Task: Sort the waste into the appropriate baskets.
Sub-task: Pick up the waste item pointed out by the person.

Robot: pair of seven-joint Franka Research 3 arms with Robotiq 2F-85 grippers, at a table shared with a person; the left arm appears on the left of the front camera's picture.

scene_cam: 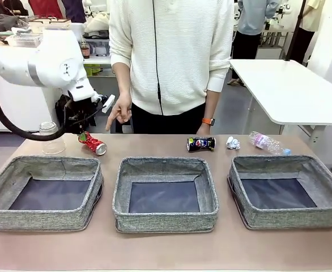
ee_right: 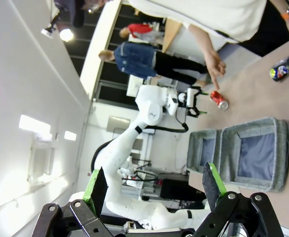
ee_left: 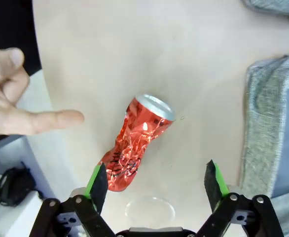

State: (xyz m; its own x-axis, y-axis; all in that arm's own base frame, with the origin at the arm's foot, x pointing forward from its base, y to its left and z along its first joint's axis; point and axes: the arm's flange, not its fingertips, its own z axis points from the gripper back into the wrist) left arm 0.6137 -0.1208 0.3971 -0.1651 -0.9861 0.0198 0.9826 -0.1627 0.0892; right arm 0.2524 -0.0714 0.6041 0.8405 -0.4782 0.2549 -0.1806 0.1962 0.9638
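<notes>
While the crushed red can [ee_left: 137, 143] lies on the table [ee_left: 134, 49], left of centre in the front view just behind the left basket [scene_cam: 41, 164] and near the clear cup [scene_cam: 52, 139], the left gripper [ee_left: 154, 170] hangs over it, fingers spread wide, nothing between them. A person's hand [ee_left: 16, 103] points at the can from the wrist picture's left edge. This looks like the reach for a pick; next the gripper should centre on the can, drop and close. The right gripper [ee_right: 152, 180] is open and empty, high off the table
</notes>
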